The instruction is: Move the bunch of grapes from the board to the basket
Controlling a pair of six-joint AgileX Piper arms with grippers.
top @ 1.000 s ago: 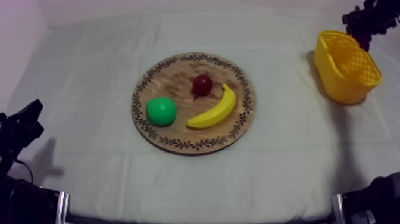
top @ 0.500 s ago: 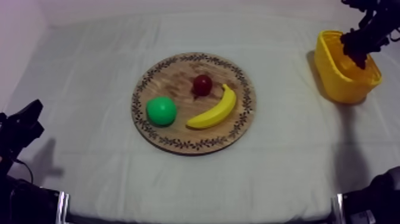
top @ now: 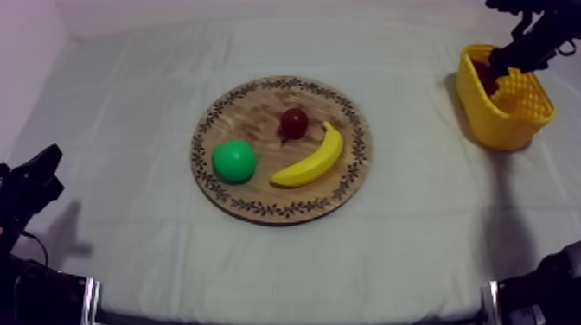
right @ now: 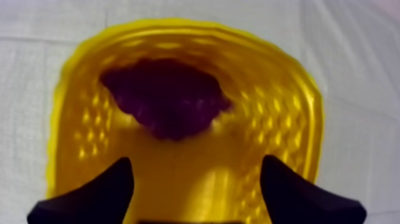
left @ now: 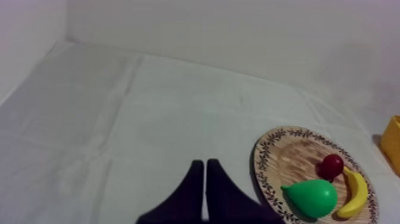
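Right hand (top: 503, 59) hovers over the yellow basket (top: 510, 121) at the tabletop's (top: 415, 242) far right; left hand (top: 43, 168) rests near left. From the left wrist, its fingers (left: 217, 184) lie clenched together on nothing, right of them the wooden board (left: 291, 158). From the right wrist, fingers spread wide, empty; the grapes (right: 163, 98) lie inside the basket. Probably light, knobbly, firm: best gripped across the broad middle.
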